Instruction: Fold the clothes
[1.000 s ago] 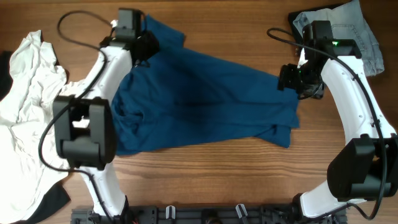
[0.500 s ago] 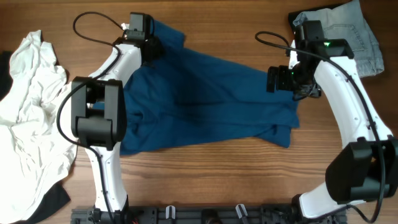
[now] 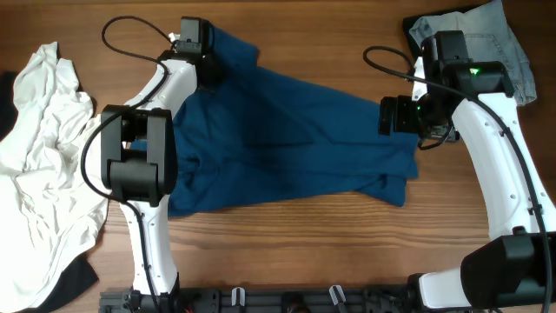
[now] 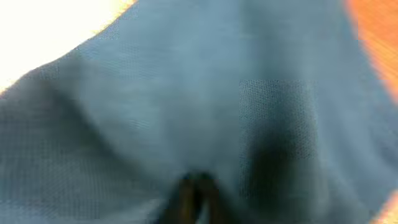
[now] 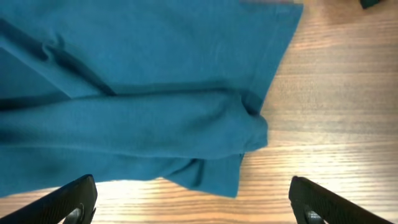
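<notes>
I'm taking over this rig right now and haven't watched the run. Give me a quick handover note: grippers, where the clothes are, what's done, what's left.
Left gripper: looks pinched shut on the far left corner of the blue T-shirt, though its wrist view is blurred.
Right gripper: wide open and holding nothing, over the T-shirt's right edge.
Clothes: the T-shirt lies spread and rumpled across the middle of the table. The white shirt is heaped at the left edge, and the jeans are at the far right corner.
Done: the jeans are folded.
Left: fold the T-shirt, then the white shirt.
</notes>
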Robot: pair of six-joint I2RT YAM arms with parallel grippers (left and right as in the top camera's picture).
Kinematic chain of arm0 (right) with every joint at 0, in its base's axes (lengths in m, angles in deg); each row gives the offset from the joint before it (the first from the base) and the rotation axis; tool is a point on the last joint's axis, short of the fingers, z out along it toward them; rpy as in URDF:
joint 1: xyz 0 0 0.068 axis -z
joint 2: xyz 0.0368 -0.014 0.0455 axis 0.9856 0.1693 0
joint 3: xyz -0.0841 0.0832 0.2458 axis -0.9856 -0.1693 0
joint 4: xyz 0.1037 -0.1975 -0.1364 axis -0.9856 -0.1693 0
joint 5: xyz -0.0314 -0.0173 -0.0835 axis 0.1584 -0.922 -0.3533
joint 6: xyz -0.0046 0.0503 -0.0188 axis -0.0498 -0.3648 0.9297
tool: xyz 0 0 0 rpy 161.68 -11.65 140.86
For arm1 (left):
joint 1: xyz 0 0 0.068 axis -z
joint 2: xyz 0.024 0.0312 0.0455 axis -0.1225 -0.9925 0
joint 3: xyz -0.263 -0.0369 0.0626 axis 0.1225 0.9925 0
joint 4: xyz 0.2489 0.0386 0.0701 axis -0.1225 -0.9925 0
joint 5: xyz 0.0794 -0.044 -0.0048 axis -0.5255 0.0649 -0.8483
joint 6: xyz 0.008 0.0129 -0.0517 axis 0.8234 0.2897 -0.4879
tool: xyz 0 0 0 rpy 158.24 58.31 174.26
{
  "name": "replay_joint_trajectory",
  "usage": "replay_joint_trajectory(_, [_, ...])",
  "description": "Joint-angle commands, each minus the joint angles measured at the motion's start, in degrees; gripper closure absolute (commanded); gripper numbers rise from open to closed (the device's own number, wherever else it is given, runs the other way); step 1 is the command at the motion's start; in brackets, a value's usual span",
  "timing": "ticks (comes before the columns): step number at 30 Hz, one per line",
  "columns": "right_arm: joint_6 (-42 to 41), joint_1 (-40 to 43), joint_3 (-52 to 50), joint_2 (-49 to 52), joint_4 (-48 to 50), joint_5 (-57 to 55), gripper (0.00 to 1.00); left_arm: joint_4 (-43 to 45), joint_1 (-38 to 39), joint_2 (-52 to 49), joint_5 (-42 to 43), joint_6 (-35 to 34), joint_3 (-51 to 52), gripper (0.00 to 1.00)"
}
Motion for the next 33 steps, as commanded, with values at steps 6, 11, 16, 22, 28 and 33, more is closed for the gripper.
replay_joint_trajectory(6, [3.0,-0.1,0.8,-1.2,4.9,0.7,0.0,8.6,-0.3,-4.7,2.1,-0.2,-1.0,0.09])
replay_joint_trajectory(11, [3.4,-0.1,0.7,-0.3,6.3,0.9,0.0,7.6,-0.9,-4.6,2.4,-1.4,-7.5,0.01])
replay_joint_trajectory(16, [4.6,-0.1,0.6,1.9,6.4,4.0,0.0,12.1,-1.7,-4.7,0.0,1.4,-12.4,0.0])
replay_joint_trajectory(22, [5.5,-0.1,0.6,2.0,6.6,4.0,0.0,16.9,-4.9,-7.4,-0.7,0.8,-12.4,0.01])
replay_joint_trajectory(28, [6.0,-2.4,0.6,1.9,6.6,4.1,0.0,5.2,-5.4,-11.9,-0.6,2.9,-22.0,0.67])
replay_joint_trajectory(33, [6.4,-4.0,0.6,1.9,6.1,4.2,0.0,-2.2,-5.0,-12.0,-0.4,3.0,-31.6,0.58])
